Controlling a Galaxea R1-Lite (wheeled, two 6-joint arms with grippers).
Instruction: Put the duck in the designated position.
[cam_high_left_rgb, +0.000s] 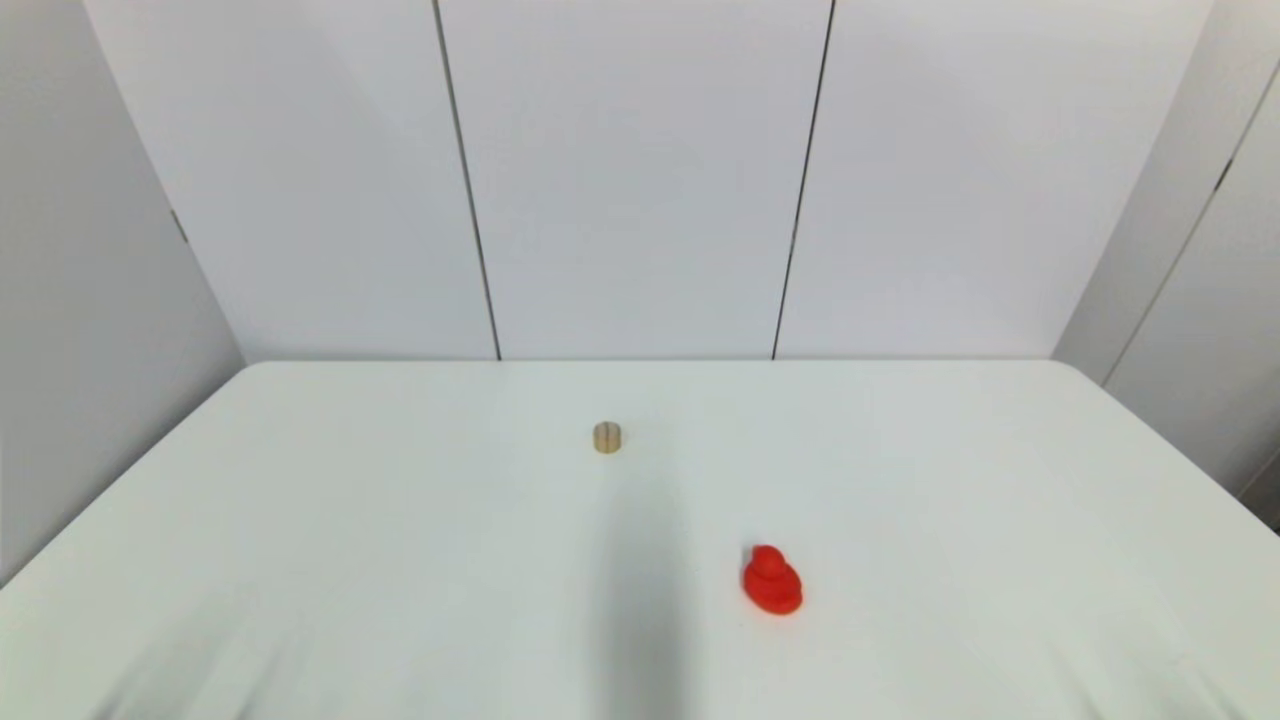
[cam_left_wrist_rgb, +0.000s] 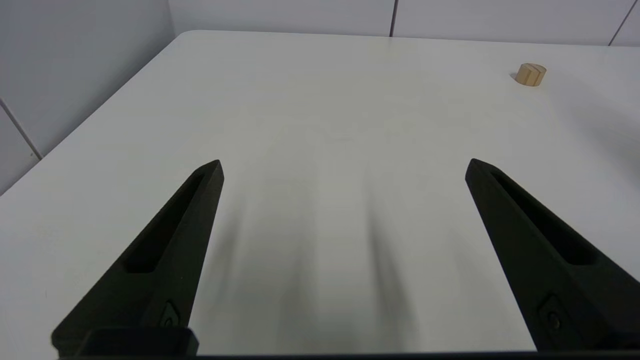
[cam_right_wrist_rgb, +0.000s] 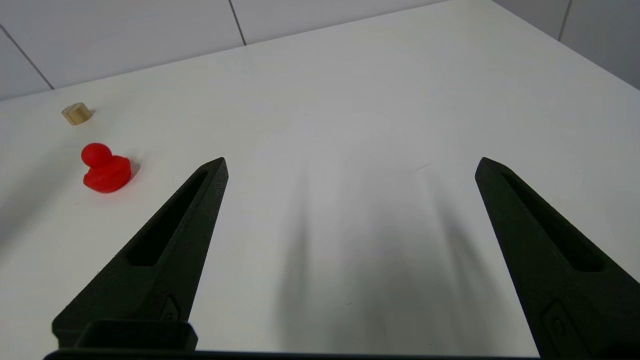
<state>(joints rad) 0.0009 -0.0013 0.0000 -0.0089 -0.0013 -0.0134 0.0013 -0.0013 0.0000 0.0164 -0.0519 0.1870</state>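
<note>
From my head, the red rubbery duck sits on the white desk, nearer me and right of the tan cylinder — well apart, nothing started. My left hand hangs spread and empty. My right hand, also spread, is nearer the duck — I judge it reaches next.

Looks like a lab or robot test cell, not anyone's home. Plain white table filling the lower half of the head view, boxed in by blank pale grey wall panels with thin dark seams across the top and down both sides. Only props sitting out are a red toy duck and a tan cylinder.
</note>
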